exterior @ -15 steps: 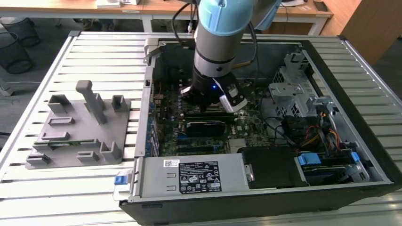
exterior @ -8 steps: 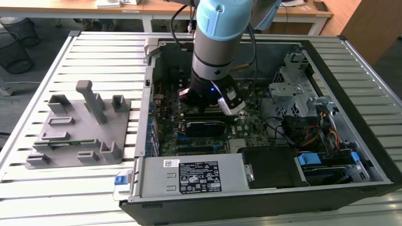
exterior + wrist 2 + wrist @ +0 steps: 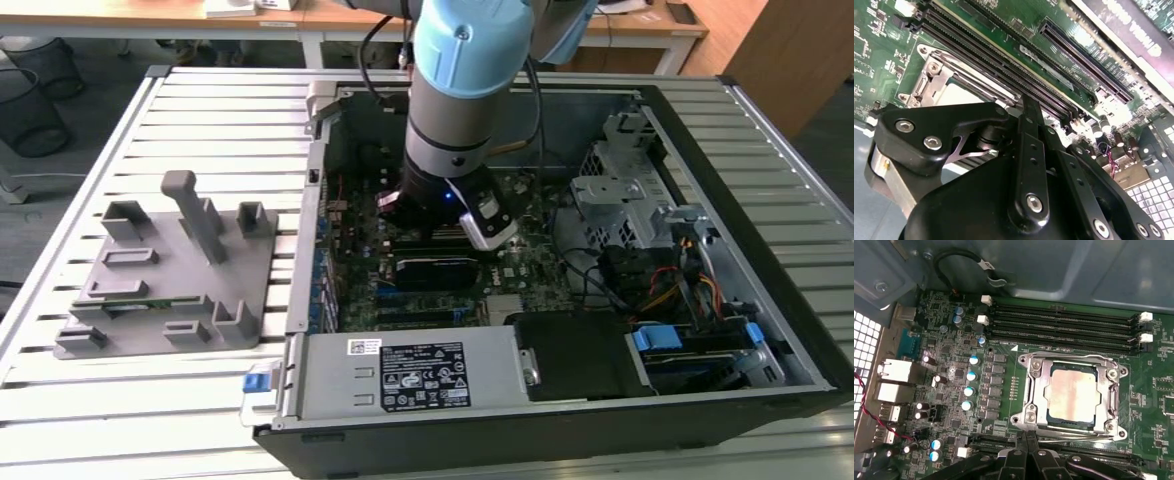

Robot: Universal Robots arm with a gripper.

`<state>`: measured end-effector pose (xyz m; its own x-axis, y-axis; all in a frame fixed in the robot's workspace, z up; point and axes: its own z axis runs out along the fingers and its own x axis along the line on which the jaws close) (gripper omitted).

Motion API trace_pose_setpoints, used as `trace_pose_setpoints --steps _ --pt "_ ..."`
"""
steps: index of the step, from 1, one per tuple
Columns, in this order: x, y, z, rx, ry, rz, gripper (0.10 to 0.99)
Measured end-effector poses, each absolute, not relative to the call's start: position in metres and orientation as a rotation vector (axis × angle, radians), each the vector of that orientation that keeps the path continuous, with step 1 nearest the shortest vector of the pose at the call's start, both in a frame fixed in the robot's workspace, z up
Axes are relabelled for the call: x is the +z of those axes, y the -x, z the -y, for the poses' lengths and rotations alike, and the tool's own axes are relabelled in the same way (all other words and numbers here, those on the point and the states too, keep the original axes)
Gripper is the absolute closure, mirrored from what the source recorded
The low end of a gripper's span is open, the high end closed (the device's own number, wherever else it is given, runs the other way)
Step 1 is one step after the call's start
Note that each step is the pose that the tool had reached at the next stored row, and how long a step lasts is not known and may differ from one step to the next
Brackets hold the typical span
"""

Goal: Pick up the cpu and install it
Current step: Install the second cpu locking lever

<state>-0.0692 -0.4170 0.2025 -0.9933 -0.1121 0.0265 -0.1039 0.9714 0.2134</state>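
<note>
The cpu [image 3: 1074, 392], a shiny silver square, lies flat in the socket on the green motherboard. The socket's metal frame [image 3: 1030, 390] is around it. Part of the cpu [image 3: 961, 92] and the frame show beyond the black linkage in the second wrist view. My gripper [image 3: 1027, 440] is at the socket's edge just beside the cpu, its fingers drawn together with nothing between them. In the exterior view the arm [image 3: 461, 100] reaches down into the open computer case over the motherboard.
Several memory slots [image 3: 1064, 325] run along the socket's far side. Capacitors [image 3: 970, 390] and rear ports [image 3: 894, 372] stand nearby. A graphics card [image 3: 434, 270], power supply [image 3: 400, 375] and drive cage [image 3: 627, 200] crowd the case. A grey fixture [image 3: 174, 270] sits outside on the slatted table.
</note>
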Motion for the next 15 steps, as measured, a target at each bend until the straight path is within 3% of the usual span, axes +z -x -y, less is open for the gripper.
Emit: trace_pose_setpoints --steps 15 --pt "0.1944 0.0741 0.4173 -0.405 -0.17 3.074 0.98"
